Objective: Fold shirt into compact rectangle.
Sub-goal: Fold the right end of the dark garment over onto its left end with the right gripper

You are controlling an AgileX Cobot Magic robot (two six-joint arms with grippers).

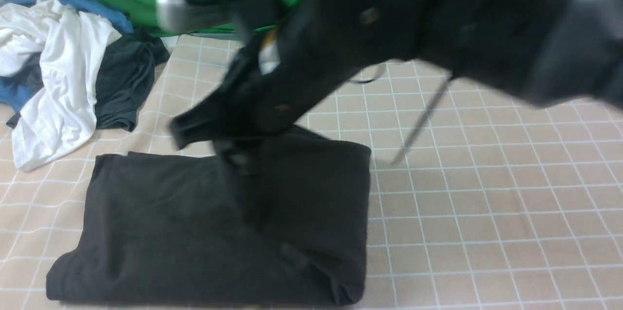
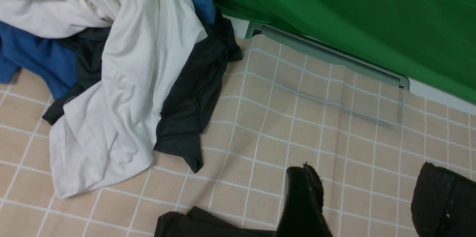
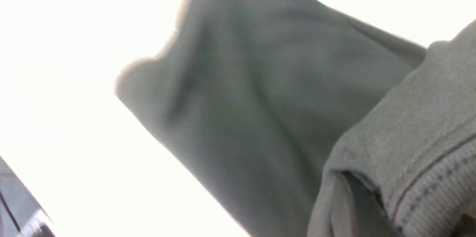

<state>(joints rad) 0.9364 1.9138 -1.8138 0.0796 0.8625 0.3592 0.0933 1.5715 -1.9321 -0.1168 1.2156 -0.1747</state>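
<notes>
- Across the lower left and centre of the front view lies the shirt (image 1: 204,222), folded into a rough black rectangle on the checked tablecloth (image 1: 486,212).
- At the upper left of that view sits a pile of clothes: a white garment (image 1: 58,81), a dark grey garment (image 1: 121,86) and some blue cloth (image 1: 73,1).
- A blurred black arm sweeps from the upper right of the front view down to the shirt's top edge near the centre; the right gripper (image 1: 233,152) is smeared there, and its jaws cannot be made out.
- Covering about half of the right wrist view is shirt fabric (image 3: 267,118), very close, with a stitched hem at the lower right; the pincer seems closed on the shirt.
- Along the bottom edge of the left wrist view, the left gripper (image 2: 366,199) has its two fingers (image 2: 303,203) spread apart over bare cloth, gripping nothing; a shirt corner (image 2: 200,224) shows just beside them.
</notes>
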